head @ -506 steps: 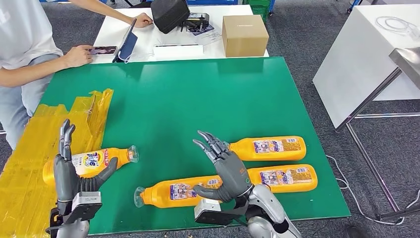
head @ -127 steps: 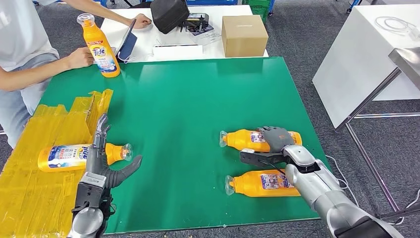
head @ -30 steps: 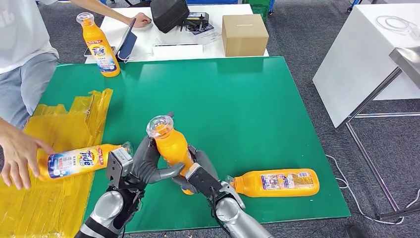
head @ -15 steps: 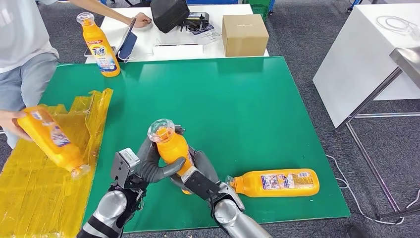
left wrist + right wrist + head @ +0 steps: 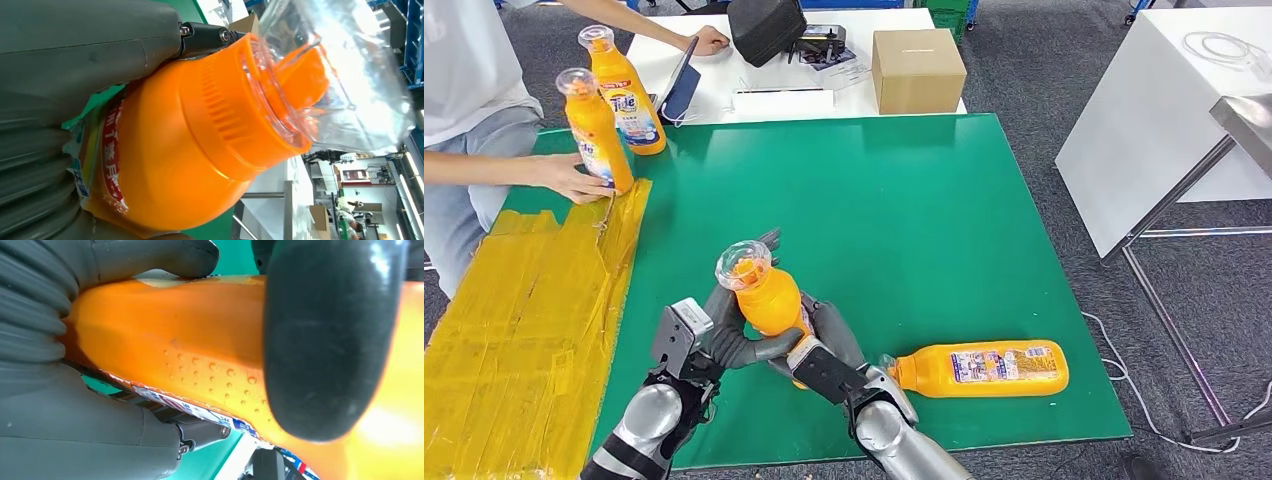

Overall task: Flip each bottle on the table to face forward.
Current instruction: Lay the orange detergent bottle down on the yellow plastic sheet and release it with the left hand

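orange detergent bottle (image 5: pixel 769 300) stands nearly upright near the front edge of the green table (image 5: pixel 904 200), clear cap up, held from both sides: the left hand (image 5: pixel 724 325) is open against the upper part, and the right hand (image 5: pixel 819 355) clasps the lower part. a second bottle (image 5: pixel 979 368) lies on its side at the front right corner. at the far left corner a person's hand (image 5: pixel 574 178) holds a third bottle (image 5: pixel 596 135) upright beside a fourth (image 5: pixel 627 95).
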Tool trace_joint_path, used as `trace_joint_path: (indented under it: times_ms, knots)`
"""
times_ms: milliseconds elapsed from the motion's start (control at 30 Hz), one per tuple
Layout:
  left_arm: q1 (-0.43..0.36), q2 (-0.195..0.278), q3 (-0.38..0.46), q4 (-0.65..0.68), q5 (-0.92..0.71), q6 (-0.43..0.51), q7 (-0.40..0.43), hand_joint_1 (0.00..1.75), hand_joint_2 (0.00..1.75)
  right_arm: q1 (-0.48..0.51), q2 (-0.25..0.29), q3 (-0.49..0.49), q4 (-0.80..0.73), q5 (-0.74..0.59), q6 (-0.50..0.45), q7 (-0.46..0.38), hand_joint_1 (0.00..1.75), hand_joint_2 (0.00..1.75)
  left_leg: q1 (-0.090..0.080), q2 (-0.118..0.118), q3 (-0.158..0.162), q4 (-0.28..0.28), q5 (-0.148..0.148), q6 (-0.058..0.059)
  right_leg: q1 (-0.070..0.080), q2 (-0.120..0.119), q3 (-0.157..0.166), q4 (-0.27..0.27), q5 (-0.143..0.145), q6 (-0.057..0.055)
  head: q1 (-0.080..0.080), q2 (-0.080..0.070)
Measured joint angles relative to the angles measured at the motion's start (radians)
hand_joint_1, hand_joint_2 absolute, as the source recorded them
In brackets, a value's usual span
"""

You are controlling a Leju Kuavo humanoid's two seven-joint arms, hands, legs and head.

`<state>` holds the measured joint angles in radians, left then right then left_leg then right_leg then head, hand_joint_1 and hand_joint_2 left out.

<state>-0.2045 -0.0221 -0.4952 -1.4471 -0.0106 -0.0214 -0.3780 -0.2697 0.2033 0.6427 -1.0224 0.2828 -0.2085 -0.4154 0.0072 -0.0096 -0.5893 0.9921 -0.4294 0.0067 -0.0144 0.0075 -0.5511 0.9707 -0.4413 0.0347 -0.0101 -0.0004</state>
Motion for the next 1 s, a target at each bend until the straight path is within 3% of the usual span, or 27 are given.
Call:
trace_joint_path:
  times_ms: [133, 167, 267, 300, 1000]
  knots:
    - [-0.002, 0.000, 0.000, 0.003, 0.002, -0.001, 0.000, 0.00, 1.75, 0.000, 0.000, 0.000, -0.005, 0.004, -0.003, 0.000, 1.75, 1.75, 0.000, 0.000, 0.000, 0.000, 0.000, 0.000, 0.000, 0.000, 0.000, 0.000, 0.000, 0.000, 0.000, 0.000]
    - [-0.002, 0.000, 0.000, 0.003, 0.004, -0.003, 0.000, 0.33, 1.75, 0.000, 0.000, -0.001, -0.005, 0.004, -0.003, 0.000, 1.75, 1.75, 0.000, 0.000, 0.000, 0.000, 0.000, 0.000, 0.000, 0.000, 0.000, 0.000, 0.000, 0.000, 0.000, 0.000]
    - [-0.003, 0.000, 0.000, 0.003, 0.012, -0.007, 0.000, 1.64, 1.75, 0.000, 0.000, -0.001, -0.007, 0.004, -0.003, 0.000, 1.75, 1.75, 0.000, 0.000, 0.000, 0.000, 0.000, 0.000, 0.000, 0.000, 0.000, 0.000, 0.000, 0.000, 0.000, 0.000]
    - [-0.003, 0.000, 0.000, 0.003, 0.016, -0.008, 0.000, 1.75, 1.75, 0.000, 0.000, -0.001, -0.007, 0.004, -0.003, 0.000, 1.75, 1.75, 0.000, 0.000, 0.000, 0.000, 0.000, 0.000, 0.000, 0.000, 0.000, 0.000, 0.000, 0.000, 0.000, 0.000]
    - [-0.003, 0.000, 0.004, 0.003, 0.058, -0.016, -0.003, 1.75, 1.75, 0.002, 0.000, -0.001, -0.007, 0.001, -0.006, 0.002, 1.75, 1.75, 0.000, 0.000, 0.000, 0.000, 0.000, 0.000, 0.000, 0.000, 0.000, 0.000, 0.000, 0.000, 0.000, 0.000]
